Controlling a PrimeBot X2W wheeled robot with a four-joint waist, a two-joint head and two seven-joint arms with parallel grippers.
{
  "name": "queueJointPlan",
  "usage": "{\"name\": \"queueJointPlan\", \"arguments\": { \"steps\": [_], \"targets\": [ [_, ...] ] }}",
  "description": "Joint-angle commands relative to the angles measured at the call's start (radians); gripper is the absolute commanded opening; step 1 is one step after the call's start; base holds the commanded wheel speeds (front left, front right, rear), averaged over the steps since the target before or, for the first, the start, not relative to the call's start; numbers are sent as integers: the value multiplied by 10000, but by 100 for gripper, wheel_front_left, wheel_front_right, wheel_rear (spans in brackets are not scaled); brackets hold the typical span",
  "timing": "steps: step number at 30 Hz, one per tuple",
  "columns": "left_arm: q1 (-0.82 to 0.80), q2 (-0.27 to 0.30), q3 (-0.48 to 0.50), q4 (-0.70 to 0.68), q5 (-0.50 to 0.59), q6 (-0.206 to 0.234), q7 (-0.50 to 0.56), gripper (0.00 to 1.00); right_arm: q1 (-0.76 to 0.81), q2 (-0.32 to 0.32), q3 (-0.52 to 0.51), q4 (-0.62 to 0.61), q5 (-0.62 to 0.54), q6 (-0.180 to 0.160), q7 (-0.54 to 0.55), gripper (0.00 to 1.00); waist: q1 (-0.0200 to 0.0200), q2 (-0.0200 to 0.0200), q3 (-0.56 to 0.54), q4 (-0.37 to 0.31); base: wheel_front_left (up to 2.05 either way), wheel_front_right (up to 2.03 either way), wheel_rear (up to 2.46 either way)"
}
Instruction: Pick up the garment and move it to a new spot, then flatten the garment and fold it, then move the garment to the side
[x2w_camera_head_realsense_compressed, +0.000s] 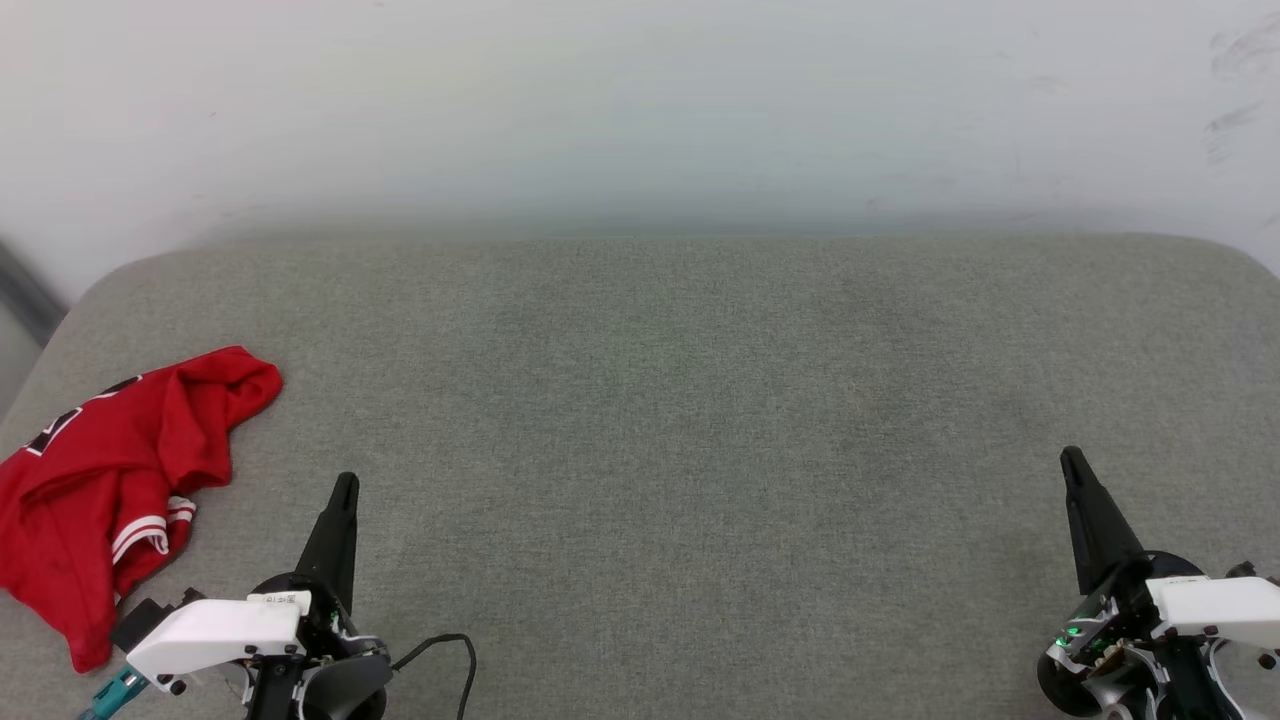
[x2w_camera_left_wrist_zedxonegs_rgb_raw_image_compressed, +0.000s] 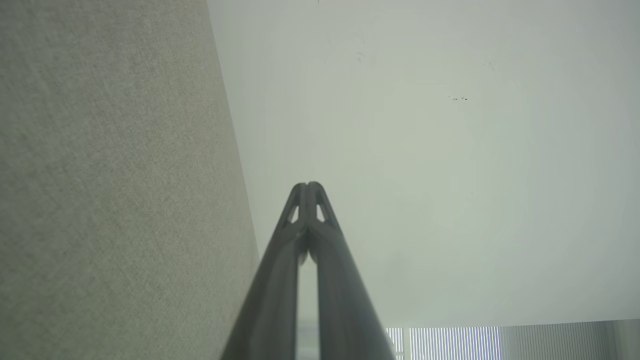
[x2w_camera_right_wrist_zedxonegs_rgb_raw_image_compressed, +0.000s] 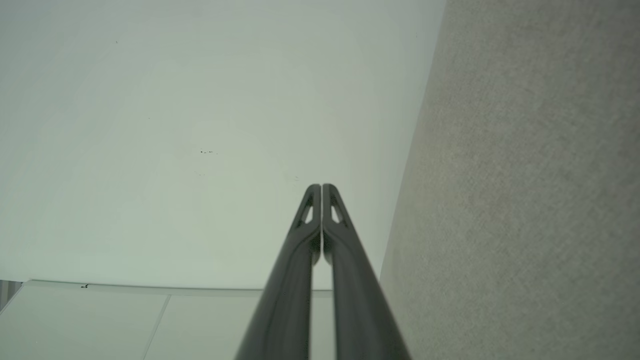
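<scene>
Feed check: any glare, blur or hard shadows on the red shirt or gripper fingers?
Head view: soft even light, no glare; crumpled red shirt sharp, far edge of the grey fabric surface hazes into white wall. Left wrist view: left gripper slightly soft. Right wrist view: right gripper likewise.

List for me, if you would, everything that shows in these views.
garment: one, red with white striped trim, crumpled at the padded surface's left edge
padded surface: one, grey, across the head view
wall: one, white, behind the surface
cable: one, black, lower left of head view
slats: several, pale, low in left wrist view
left end effector: one, dark, shut, empty, lower left, apart from garment
right end effector: one, dark, shut, empty, lower right
</scene>
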Motion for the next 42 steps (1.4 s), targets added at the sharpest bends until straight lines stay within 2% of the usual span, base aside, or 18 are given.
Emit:
{"name": "queueJointPlan", "arguments": {
  "steps": [1,34,35,42],
  "targets": [
    [-83,-14,9,2,12,-26,11,0,-130,33,9,12,-43,0,-3,0,0,0,0,0,0,0,0],
    [-83,-14,9,2,12,-26,10,0,-130,33,8,12,-43,0,-4,0,0,0,0,0,0,0,0],
    [0,0,0,0,0,0,0,100,0,0,2,0,0,0,0,100,0,0,0,0,0,0,0],
    [95,-15,-300,106,63,4,-223,100,208,8,102,9,-102,-1,-206,100,0,0,4,2,0,0,0]
  ]
}}
